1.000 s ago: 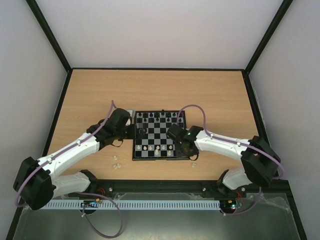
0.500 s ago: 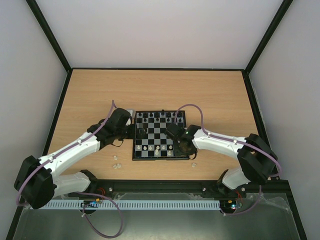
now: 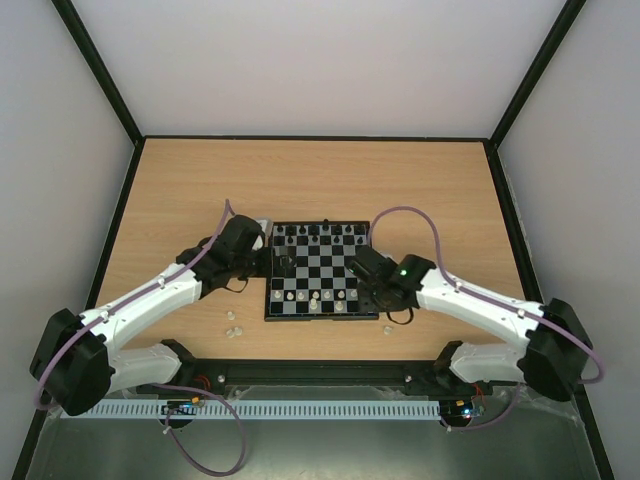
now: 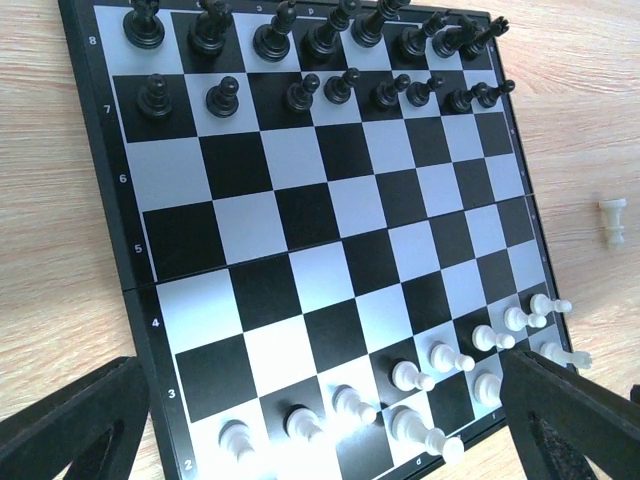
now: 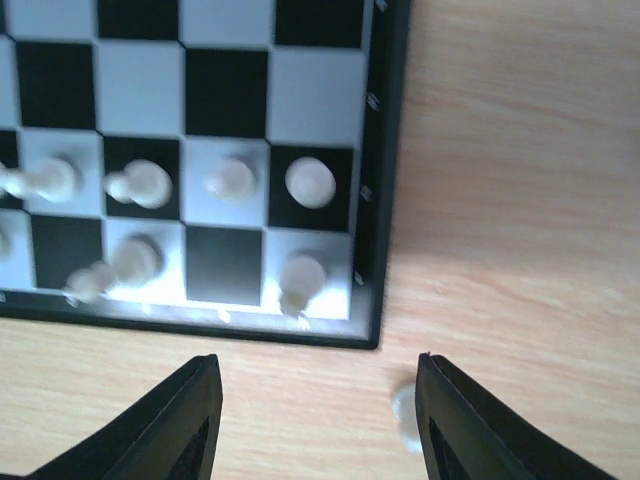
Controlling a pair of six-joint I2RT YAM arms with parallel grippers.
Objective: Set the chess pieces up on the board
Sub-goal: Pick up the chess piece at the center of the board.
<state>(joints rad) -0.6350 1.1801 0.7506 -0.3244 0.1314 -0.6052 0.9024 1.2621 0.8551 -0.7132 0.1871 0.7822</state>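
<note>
Moved: the right arm has drawn back from over the board's right side, its elbow swinging out toward the right edge of the counter (image 3: 300, 180), and its fingers have parted. The left arm and the set pieces look the same as a second ago.
Board: a small square chessboard (image 3: 318, 283) with black and pale grey checks, a black border and tiny markings along the rim. It lies flat on the wooden counter, midway between the two arms.
Black pieces (image 4: 300, 92): these fill the two far rows, all upright.
White pieces (image 4: 405, 375): a line of pawns runs along the second near row. A few more stand on the nearest row toward the right corner. The glare there blurs their shapes.
Loose pieces: one white piece (image 5: 404, 408) lies on the counter just off the board's near right corner. Three small pale ones (image 3: 232, 317) sit near the board's near left corner, apart from it.
Left fingers (image 4: 70, 430): spread wide and holding nothing. They hang at the board's left side, and in the wrist view they frame its near rows without touching any piece.
Right fingers (image 5: 190, 420): parted and holding nothing. They hang over bare counter just in front of the board's near right corner. The white corner piece on the board stands just beyond the gap. The loose white piece lies just beside the right-hand finger, and I cannot tell whether they touch.
</note>
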